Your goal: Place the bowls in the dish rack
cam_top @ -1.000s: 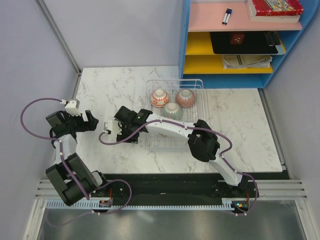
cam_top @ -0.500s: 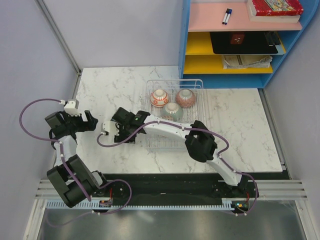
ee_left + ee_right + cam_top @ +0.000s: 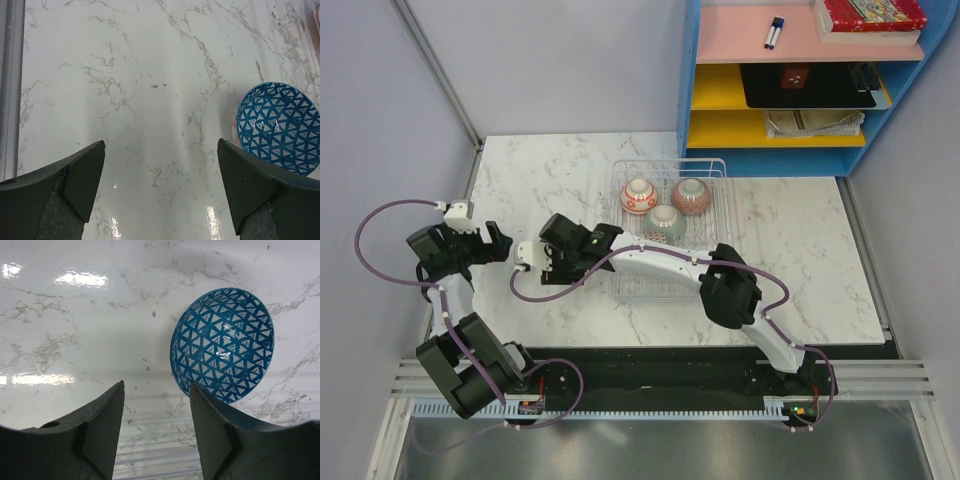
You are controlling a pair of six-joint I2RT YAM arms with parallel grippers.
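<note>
Right wrist view: the right gripper [image 3: 156, 390] hangs half open and empty, with the blue-latticed bowl [image 3: 222, 345] on the table [image 3: 75, 315] just beyond one finger. The left gripper [image 3: 161, 150] gapes wide and empty. Three bowls [image 3: 664, 221] sit at the far edge of the dish rack [image 3: 660, 287].

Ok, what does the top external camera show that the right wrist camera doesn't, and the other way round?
Only top external: a pale green round ceramic bowl and two red-patterned bowls, plus the open left gripper. Only right wrist: a blue triangle-patterned round ceramic bowl on the white marble table, just beyond the open fingers. Both: that table, the edge of the silver-white wire dish rack and the right gripper.
</note>
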